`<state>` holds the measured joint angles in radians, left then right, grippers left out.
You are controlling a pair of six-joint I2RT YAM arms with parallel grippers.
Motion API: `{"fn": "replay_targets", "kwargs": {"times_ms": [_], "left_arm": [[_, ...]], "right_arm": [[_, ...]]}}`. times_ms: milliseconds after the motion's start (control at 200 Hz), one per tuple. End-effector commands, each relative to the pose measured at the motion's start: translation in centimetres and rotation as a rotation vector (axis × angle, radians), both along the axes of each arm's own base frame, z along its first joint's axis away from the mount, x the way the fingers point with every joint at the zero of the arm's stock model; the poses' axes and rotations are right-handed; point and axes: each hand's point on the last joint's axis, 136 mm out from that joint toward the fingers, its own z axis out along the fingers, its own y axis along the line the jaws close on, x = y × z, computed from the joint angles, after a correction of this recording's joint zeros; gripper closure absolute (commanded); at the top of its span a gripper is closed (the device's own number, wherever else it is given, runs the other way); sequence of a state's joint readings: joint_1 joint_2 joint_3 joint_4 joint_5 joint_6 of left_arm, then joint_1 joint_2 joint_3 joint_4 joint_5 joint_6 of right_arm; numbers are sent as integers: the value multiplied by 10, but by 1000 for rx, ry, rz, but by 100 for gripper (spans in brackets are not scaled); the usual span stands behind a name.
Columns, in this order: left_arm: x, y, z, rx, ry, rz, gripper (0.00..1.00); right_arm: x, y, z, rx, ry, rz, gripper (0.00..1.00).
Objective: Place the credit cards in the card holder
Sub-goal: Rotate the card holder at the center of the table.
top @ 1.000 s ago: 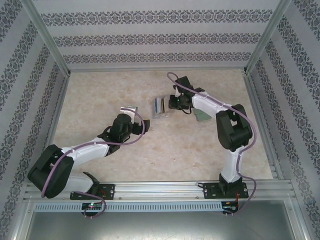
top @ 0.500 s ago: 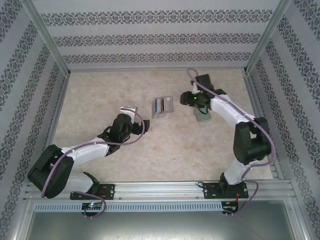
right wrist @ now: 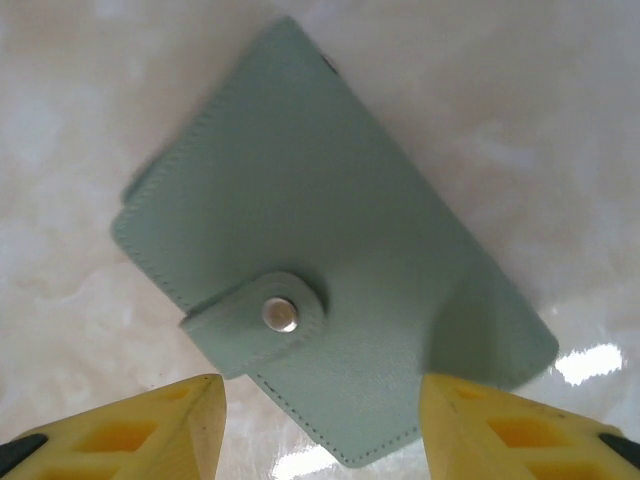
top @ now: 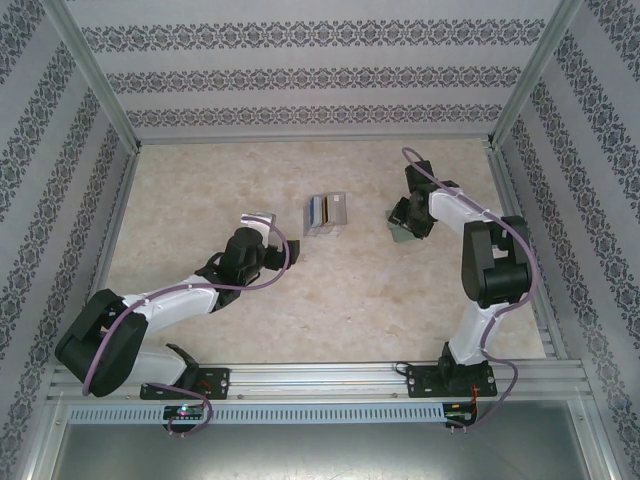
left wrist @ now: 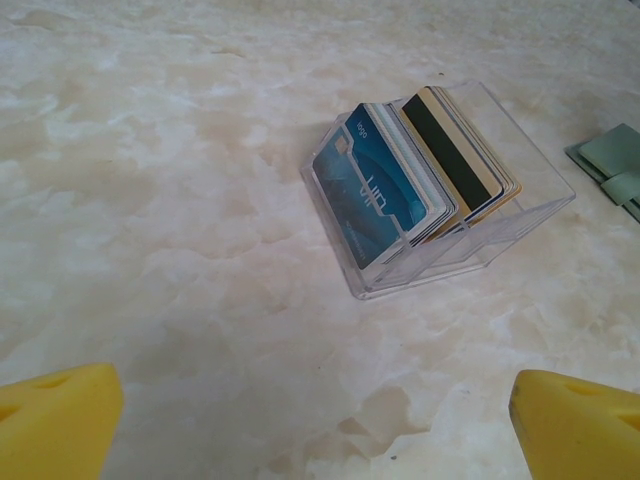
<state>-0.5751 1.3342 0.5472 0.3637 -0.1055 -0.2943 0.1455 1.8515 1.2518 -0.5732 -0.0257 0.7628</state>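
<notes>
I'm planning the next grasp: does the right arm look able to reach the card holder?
Probably yes: the right tool hangs open right above the closed card holder, with nothing between them.

Robot arms, white and black, jointed: 2, namely left arm (top: 165, 303) and right arm (top: 495, 262)
Two-finger grippers: 2, namely left gripper (left wrist: 315, 435) and right gripper (right wrist: 320, 425)
Yellow foam fingertip pads (left wrist: 55, 420): 2 per gripper, 4 in all
Small grey-green soft folding wallet (right wrist: 330, 240): 1, with 1 strap and 1 round silver snap stud (right wrist: 280, 314)
Clear plastic slotted rack (left wrist: 430, 272): 1
Thin rectangular plastic cards standing in the rack: several, packed too close for an exact count; among them 1 blue card (left wrist: 370, 195) at the front and 1 card with a black magnetic stripe (left wrist: 445, 150)
Pale marbled table (top: 220, 180): 1
</notes>
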Motion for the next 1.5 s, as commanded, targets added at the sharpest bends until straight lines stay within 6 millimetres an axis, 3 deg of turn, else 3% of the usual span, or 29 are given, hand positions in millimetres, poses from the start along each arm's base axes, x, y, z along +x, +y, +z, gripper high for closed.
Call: {"fn": "replay_targets", "kwargs": {"times_ms": [0, 120, 215, 385, 510, 660, 779, 894, 1184, 1259, 1344, 1429, 1494], "left_arm": [[0, -4, 1, 17, 2, -14, 0], [-1, -4, 4, 14, 0, -19, 0], [1, 8, 0, 52, 14, 45, 0], [-4, 4, 10, 27, -29, 3, 0], [-3, 7, 12, 38, -31, 15, 0], [-2, 5, 9, 36, -17, 15, 0], [-4, -3, 11, 18, -15, -34, 0], [-5, -11, 9, 1, -6, -68, 0], [-11, -42, 1, -79, 43, -209, 0], [-16, -53, 4, -116, 30, -270, 0], [-19, -65, 2, -138, 53, -331, 0], [-18, -73, -4, -140, 79, -352, 0], [-16, -73, -9, -147, 90, -326, 0]], "right_arm": [[5, 4, 18, 1, -26, -291, 47], [17, 2, 10, 5, -42, -417, 53], [21, -5, -6, 4, -9, -493, 61], [22, -2, -22, -44, 30, -475, 62], [19, -1, -35, -77, 81, -411, 70], [18, 6, -28, -109, 81, -267, 74], [18, 33, -19, -56, 58, 25, 78], [-4, 66, -15, -22, 32, 352, 75], [-94, 88, -10, -38, 25, 795, 75], [-105, 95, 0, 23, -26, 831, 73], [-97, 91, 11, 8, -82, 772, 67], [-91, 75, 11, -22, -40, 609, 64], [-93, 85, 5, 22, -35, 574, 61]]}}
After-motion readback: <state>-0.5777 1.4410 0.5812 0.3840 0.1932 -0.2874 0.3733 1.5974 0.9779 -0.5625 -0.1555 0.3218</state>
